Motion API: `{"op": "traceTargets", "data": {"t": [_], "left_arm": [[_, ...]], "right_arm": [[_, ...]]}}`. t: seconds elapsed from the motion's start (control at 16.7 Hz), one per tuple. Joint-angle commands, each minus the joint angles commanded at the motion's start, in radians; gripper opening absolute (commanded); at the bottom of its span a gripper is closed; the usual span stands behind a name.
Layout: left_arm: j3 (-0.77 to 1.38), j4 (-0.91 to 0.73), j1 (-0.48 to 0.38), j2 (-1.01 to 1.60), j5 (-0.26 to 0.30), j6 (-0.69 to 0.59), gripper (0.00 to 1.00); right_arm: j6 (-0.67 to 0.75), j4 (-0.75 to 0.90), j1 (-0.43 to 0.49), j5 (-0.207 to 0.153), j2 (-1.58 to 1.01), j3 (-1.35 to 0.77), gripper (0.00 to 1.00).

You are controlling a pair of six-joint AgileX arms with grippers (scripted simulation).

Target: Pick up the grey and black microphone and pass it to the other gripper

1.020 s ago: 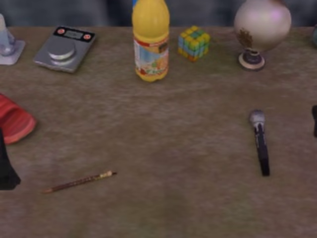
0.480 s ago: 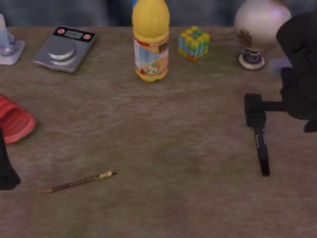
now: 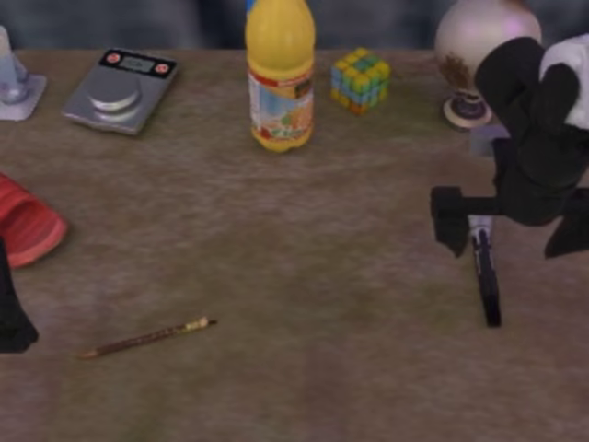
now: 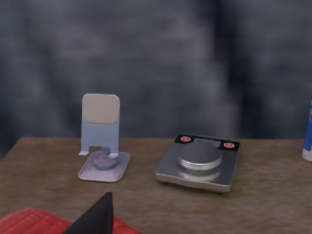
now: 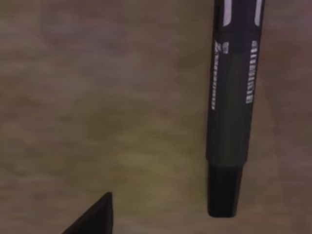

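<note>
I see the grey and black microphone lying flat on the counter toward its right edge, handle pointing at the near edge. Its mesh head is hidden under my right claw, which hangs over that end with its fingers spread wide: one black finger left of the head, the other out near the right edge. Neither finger touches the microphone as far as I can tell. In the right wrist view the black handle carries pale lettering along its length, too small for me to read.

Behind the claw at the far right corner stands a pale globe on a dark base, just beside the arm's housing. Along the far edge, going left, are a colourful puzzle cube, a yellow juice bottle with a fruit label I cannot read, a silver kitchen scale with two red buttons, and a phone stand at the far left corner. A red slipper lies at the left edge, and a brown pencil near the near-left corner, well apart from the microphone.

The middle of the counter is bare. My left claw sits at the left edge; I cannot tell its state.
</note>
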State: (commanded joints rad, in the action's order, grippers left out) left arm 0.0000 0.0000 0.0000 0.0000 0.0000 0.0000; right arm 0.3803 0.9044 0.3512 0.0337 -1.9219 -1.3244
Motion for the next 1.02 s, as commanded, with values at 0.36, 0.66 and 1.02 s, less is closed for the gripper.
{"op": "traceTargets", "data": {"t": [0.36, 0.66, 1.02], "left_arm": [[0.0, 0.0, 0.0, 0.0, 0.0, 0.0, 1.0], [0.0, 0.0, 0.0, 0.0, 0.0, 0.0, 1.0], [0.0, 0.0, 0.0, 0.0, 0.0, 0.0, 1.0]], "right_arm": [[-0.004, -0.112, -0.004, 0.0, -0.069, 0.044, 1.0], [-0.005, -0.316, -0.007, 0.001, -0.195, 0.118, 1.0], [-0.005, -0.344, -0.008, 0.001, -0.214, 0.129, 0.92]]}}
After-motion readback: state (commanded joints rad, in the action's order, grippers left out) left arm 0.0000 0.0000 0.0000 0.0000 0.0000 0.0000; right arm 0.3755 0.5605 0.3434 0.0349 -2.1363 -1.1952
